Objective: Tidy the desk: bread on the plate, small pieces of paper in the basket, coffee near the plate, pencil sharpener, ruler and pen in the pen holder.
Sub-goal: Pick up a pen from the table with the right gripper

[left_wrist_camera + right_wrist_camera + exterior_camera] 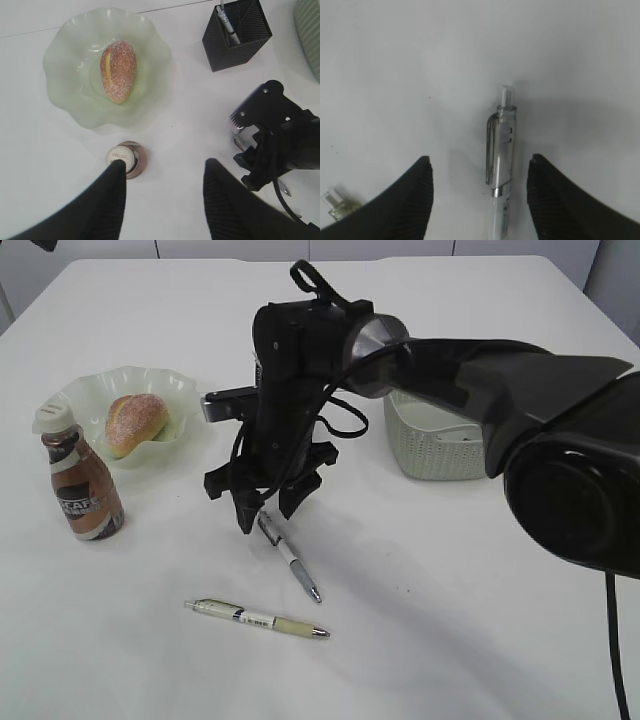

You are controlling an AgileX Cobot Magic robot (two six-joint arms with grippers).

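Observation:
The bread [135, 423] lies on the pale green plate [95, 390], and the coffee bottle [82, 485] stands just in front of the plate. My right gripper [265, 515] is open and hangs low over the cap end of a clear pen [292, 562]. In the right wrist view that pen [502, 150] lies between the open fingers [479, 170], untouched. A beige pen [258, 618] lies nearer the front. My left gripper [162, 172] is open and empty, high above the bottle cap [125, 157]. The black mesh pen holder [237, 35] holds one pen.
The white basket [435, 440] stands behind my right arm, at the right. In the exterior view the arm hides the pen holder. The left wrist view shows the plate [65, 55] with the bread [119, 70] and my right gripper [270, 135].

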